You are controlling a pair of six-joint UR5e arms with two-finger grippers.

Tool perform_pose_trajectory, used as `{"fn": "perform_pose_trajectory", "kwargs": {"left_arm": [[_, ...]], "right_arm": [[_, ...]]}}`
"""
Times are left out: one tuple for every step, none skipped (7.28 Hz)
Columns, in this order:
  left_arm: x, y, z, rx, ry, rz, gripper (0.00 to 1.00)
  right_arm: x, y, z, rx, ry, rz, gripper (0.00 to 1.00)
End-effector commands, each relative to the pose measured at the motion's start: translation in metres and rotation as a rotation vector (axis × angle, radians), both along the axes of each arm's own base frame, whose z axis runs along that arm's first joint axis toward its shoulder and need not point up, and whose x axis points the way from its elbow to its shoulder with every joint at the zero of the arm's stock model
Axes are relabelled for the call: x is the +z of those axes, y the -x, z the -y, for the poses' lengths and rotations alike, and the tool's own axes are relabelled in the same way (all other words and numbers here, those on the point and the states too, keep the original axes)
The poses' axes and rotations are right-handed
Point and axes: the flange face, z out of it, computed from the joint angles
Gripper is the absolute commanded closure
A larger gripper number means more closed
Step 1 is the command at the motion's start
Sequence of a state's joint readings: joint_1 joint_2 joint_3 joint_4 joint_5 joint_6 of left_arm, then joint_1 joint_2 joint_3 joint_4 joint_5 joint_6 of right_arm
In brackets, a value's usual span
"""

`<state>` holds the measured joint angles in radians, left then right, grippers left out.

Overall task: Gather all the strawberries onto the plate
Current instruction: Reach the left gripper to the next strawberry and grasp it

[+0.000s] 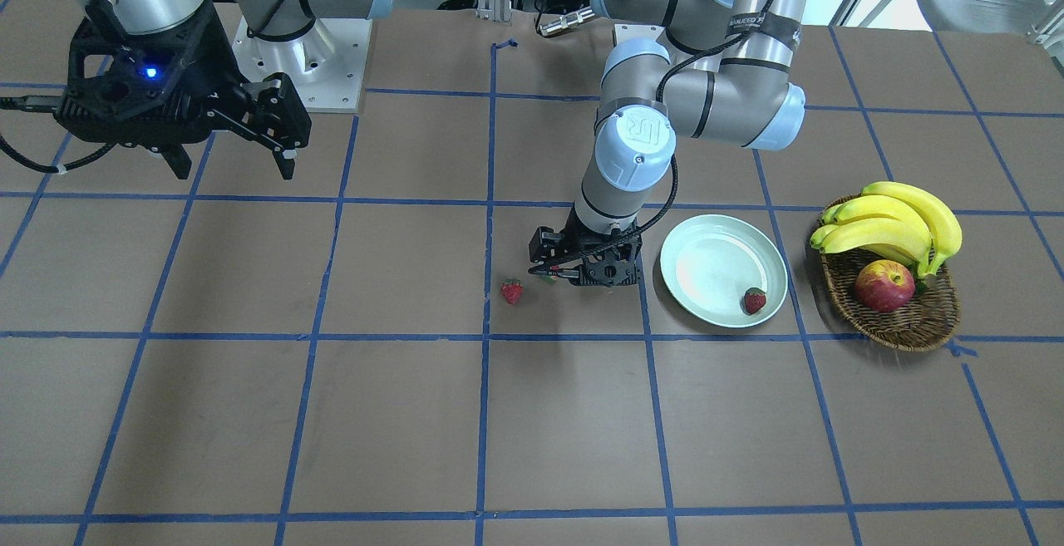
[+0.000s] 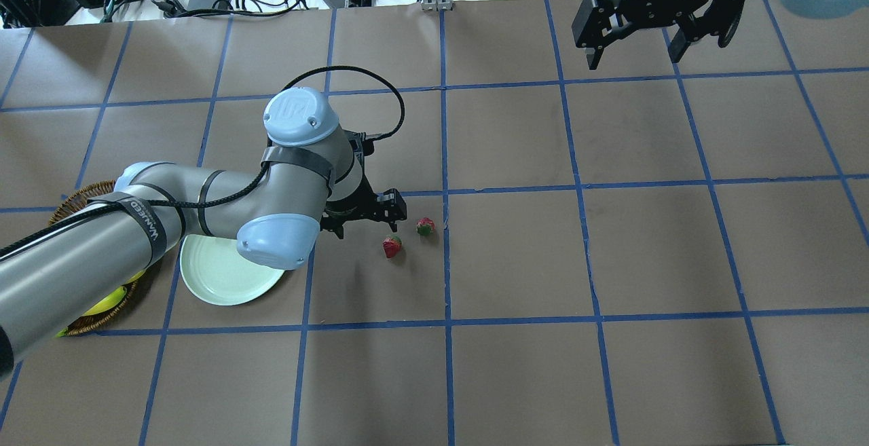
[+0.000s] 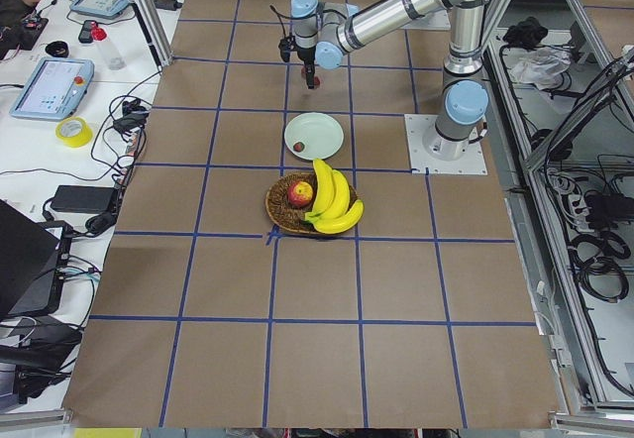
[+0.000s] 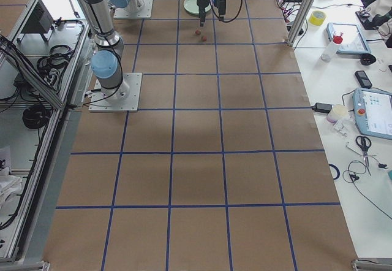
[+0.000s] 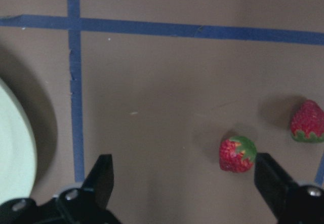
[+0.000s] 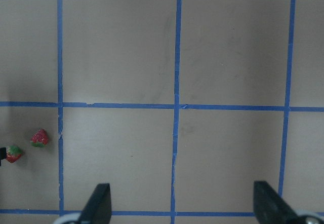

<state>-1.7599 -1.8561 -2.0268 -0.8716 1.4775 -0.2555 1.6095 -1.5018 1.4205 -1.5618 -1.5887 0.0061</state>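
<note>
Nearest the front-facing camera, a brown woven wicker basket [image 1: 914, 326] is set on the brown paper-covered bench [image 1: 332, 413]. A bunch of yellow bananas [image 1: 894, 226] and a red apple [image 1: 884, 286] are held in it. Just beside it a round, pale mint-green plate [image 1: 706, 259] is placed, in which one small red strawberry [image 1: 754, 300] rests by the near rim.

Slightly farther back, the black two-finger left pincer [image 5: 184, 163] is positioned low over the bench, its fingers spread wide and nothing gripped. A second strawberry [image 5: 237, 154] is seen just inside one finger; contact cannot be judged. In the wrist view its long axis runs diagonally, with the green cap up and to the right. A third strawberry [image 5: 307, 121], just beyond that finger, is pointed tip-up there, cap at the bottom.

The right pincer [image 2: 633, 59] is held high, released and empty.
</note>
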Motion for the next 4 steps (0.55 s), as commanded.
{"fn": "perform_pose_trajectory", "kwargs": {"left_arm": [[-0.015,0.011,-0.007,-0.012,0.002,-0.047,0.0],[-0.02,0.012,-0.007,-0.014,-0.008,-0.053,0.01],[-0.024,0.013,-0.007,-0.013,-0.018,-0.054,0.26],[-0.025,0.013,-0.006,-0.013,-0.02,-0.059,0.77]], "right_arm": [[0.0,0.0,0.0,0.0,-0.002,-0.001,0.0],[0.0,0.0,0.0,0.0,0.001,0.0,0.0],[0.0,0.0,0.0,0.0,-0.002,-0.001,0.0],[0.0,0.0,0.0,0.0,-0.002,-0.001,0.0]]}}
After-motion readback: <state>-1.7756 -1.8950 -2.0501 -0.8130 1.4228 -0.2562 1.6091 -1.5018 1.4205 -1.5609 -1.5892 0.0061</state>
